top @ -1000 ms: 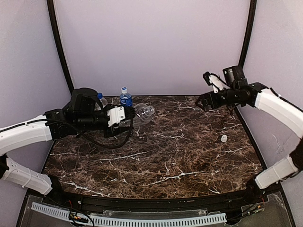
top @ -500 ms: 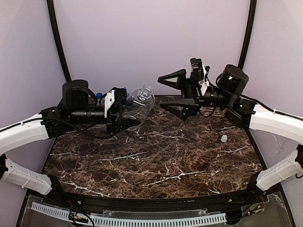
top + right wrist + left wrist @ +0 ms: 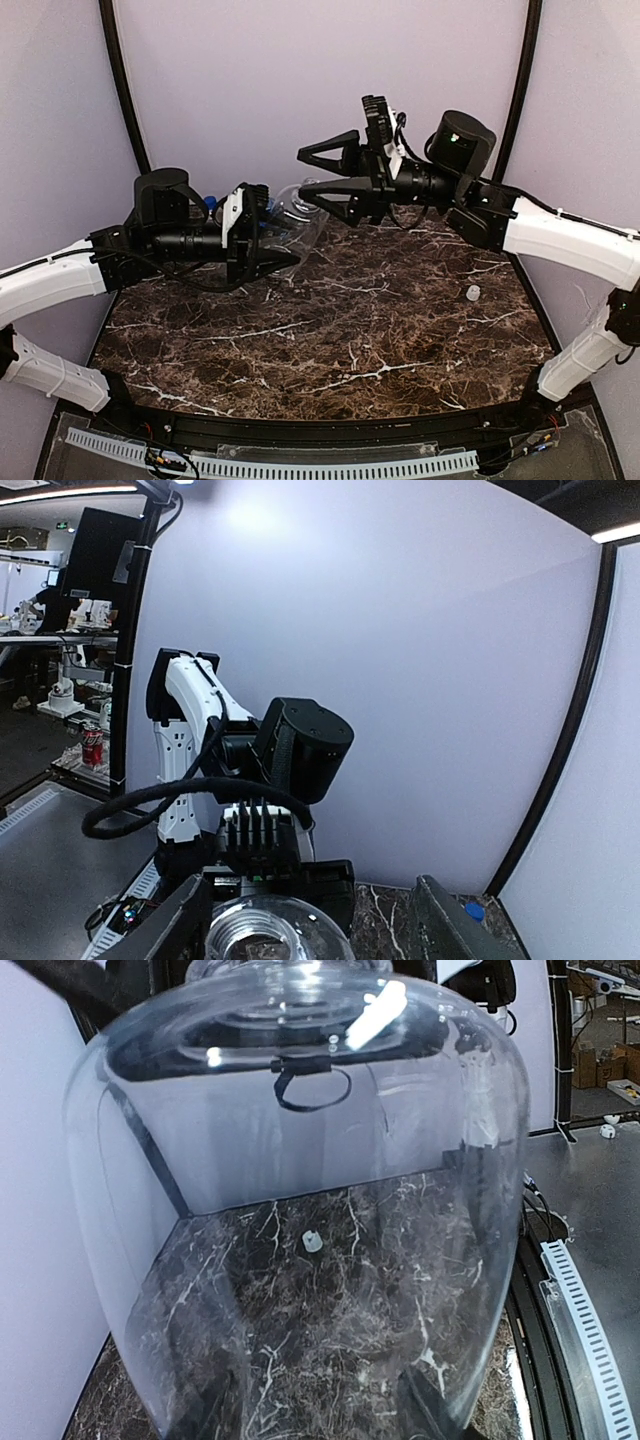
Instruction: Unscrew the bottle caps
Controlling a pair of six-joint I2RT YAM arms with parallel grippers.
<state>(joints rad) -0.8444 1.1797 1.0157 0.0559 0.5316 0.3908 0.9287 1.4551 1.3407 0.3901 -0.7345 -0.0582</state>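
My left gripper [image 3: 280, 228] is shut on the body of a clear unlabelled bottle [image 3: 298, 222], held above the table's back left with its neck toward the right arm. In the left wrist view the bottle [image 3: 300, 1160] fills the frame above that gripper [image 3: 315, 1415]. My right gripper [image 3: 305, 171] is open, a finger on either side of the bottle's neck. The right wrist view shows the bottle's mouth [image 3: 255, 935] uncapped between the fingers of the right gripper [image 3: 310, 920]. A white cap [image 3: 472, 293] lies loose on the marble at the right. A dark blue cap [image 3: 210, 203] peeks out behind the left arm.
The dark marble table [image 3: 330, 340] is boxed in by pale walls with black corner posts [image 3: 125, 100]. The other bottles stand at the back left, mostly hidden by my left wrist. The blue cap [image 3: 474, 911] also shows near the back wall in the right wrist view.
My left gripper raised the clear bottle higher above the table and turned its neck rightward. My right arm swung left from the back right corner to the bottle's neck, its jaws narrowing.
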